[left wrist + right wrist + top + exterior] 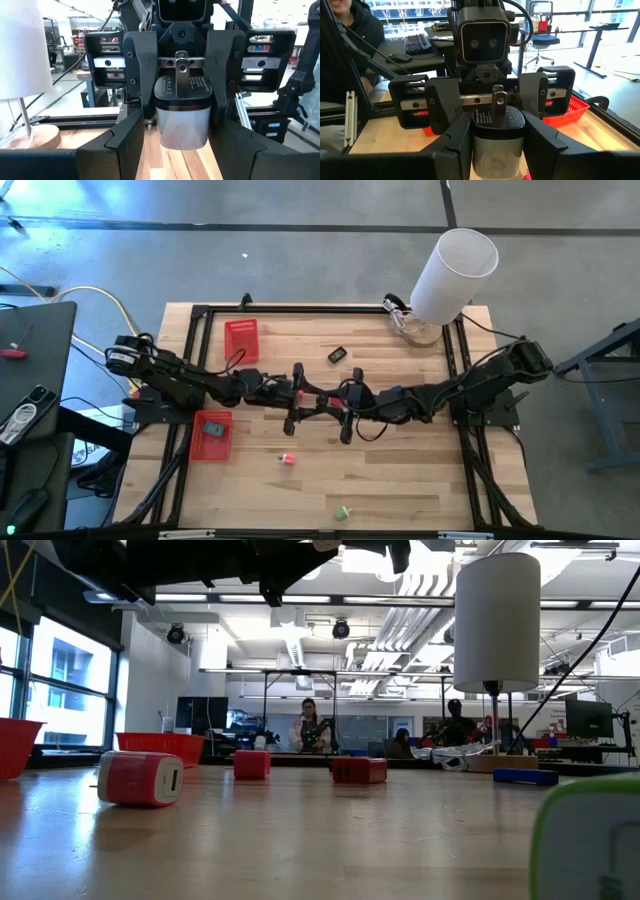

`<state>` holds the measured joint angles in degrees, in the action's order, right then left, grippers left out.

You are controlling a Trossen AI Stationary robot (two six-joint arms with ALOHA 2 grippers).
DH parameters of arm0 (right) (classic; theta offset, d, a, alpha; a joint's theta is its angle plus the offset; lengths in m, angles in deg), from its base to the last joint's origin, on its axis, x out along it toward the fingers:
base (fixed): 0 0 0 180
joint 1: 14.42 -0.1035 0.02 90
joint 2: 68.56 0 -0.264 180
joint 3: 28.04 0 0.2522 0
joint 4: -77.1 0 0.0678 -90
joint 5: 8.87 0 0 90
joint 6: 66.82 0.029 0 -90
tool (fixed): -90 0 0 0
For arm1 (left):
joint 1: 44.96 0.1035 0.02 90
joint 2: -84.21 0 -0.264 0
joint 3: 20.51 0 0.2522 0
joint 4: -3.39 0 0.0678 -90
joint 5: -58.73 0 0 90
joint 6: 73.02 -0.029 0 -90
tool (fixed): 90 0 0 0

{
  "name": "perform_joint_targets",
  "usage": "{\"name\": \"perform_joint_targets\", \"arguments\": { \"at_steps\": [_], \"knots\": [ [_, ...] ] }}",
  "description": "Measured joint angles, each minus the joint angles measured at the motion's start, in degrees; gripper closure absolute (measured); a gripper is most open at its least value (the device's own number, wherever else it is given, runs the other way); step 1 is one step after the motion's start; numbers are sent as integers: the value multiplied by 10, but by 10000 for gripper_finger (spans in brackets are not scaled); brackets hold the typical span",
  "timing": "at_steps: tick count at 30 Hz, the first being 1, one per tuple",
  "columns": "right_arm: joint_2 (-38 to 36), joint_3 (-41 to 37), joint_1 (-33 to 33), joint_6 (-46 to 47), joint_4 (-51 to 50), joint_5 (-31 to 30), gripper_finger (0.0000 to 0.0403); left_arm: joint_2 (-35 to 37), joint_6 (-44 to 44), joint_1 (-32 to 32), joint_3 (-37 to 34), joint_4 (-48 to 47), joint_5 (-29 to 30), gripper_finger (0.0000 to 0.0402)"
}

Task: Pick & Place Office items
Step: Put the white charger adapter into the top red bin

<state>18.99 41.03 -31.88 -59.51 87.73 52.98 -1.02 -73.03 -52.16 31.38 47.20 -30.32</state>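
Note:
Both arms meet above the table's middle, grippers facing each other. Between them is one office item [182, 112], a small block with a black printed top, a pale grey body and a metal tab; it also shows in the right wrist view [497, 137]. My right gripper [340, 408] is shut on it. My left gripper [303, 398] is open, a finger standing on either side of the same block with a gap. Other pieces lie on the wood: a red-and-white block [288, 458], a green one [342, 512], a black one [337, 355]. My right gripper pinches the block's pale body [480, 145] between its two fingers [457, 140], one on each side. The fingers come level from the table's right. The block is lifted clear of the wood, black top and metal tab [498, 102] pointing up.
Two red mesh baskets sit left of the arms, one [241, 340] farther back, one [212, 436] nearer with a dark piece inside. A big white cylinder [455, 268] on a wooden foot stands at the far right corner. A blue piece [395, 391] lies under the right arm.

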Motion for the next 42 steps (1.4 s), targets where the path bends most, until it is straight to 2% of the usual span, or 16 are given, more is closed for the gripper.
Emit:
{"name": "perform_joint_targets", "arguments": {
  "at_steps": [15, 24, 42],
  "knots": [
    [0, 0, 0, 0, -4, 1, 277, 0, 0, 0, 0, -12, -1, 204],
    [1, -1, 0, 3, -3, 12, 270, 0, 5, 0, 0, -16, -2, 282],
    [2, -1, -5, 42, -17, 0, 254, 1, 26, -5, 1, -42, 2, 282]
  ]
}}
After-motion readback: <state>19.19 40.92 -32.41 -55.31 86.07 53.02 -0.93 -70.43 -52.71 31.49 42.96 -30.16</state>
